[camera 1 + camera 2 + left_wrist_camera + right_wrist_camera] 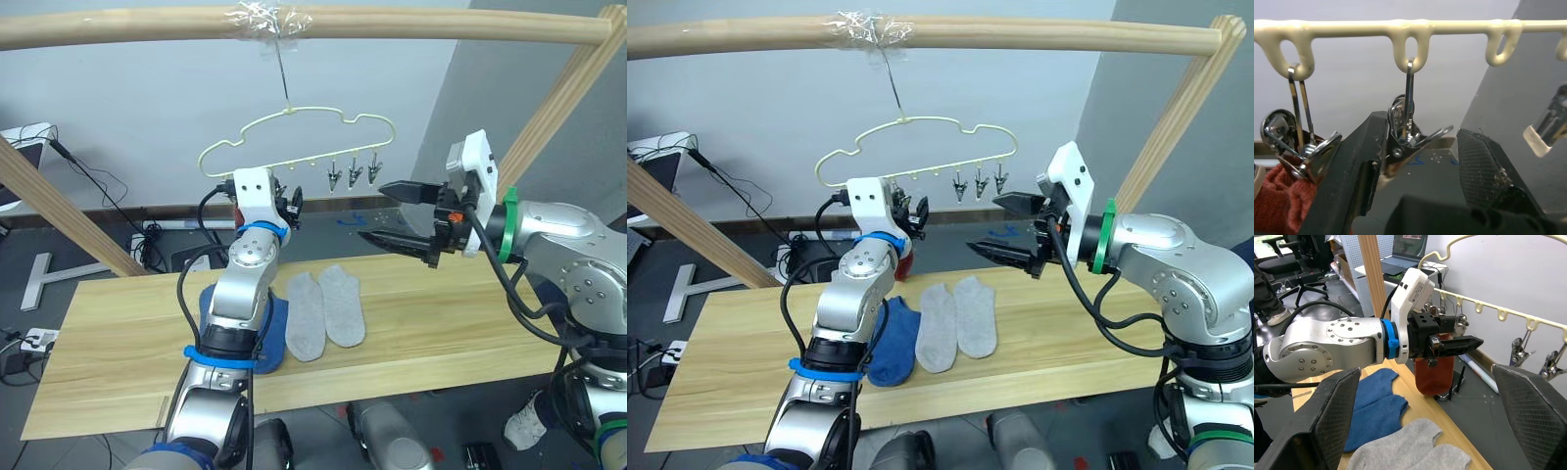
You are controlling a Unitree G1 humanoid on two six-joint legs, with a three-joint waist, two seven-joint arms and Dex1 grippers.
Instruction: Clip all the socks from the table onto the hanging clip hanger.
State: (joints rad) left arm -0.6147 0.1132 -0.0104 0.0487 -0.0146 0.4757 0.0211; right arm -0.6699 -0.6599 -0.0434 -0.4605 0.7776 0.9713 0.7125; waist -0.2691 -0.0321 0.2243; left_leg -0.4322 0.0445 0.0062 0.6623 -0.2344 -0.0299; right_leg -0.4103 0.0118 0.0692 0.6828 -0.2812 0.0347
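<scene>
Up at the clip hanger [294,142], the left claw [1420,161] gapes around 1 clip [1408,142]: squeeze its levers squarely, while the right claw [392,215] waits wide, empty.

A pale grey wall [127,108] rises behind round wooden frame poles [118,27], with cables [98,181] trailing down it.

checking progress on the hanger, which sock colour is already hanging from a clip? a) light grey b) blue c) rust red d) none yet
c: a rust red sock hangs from a clip on the clip hanger beside the left gripper, while the blue socks and light grey socks lie on the table.
</scene>
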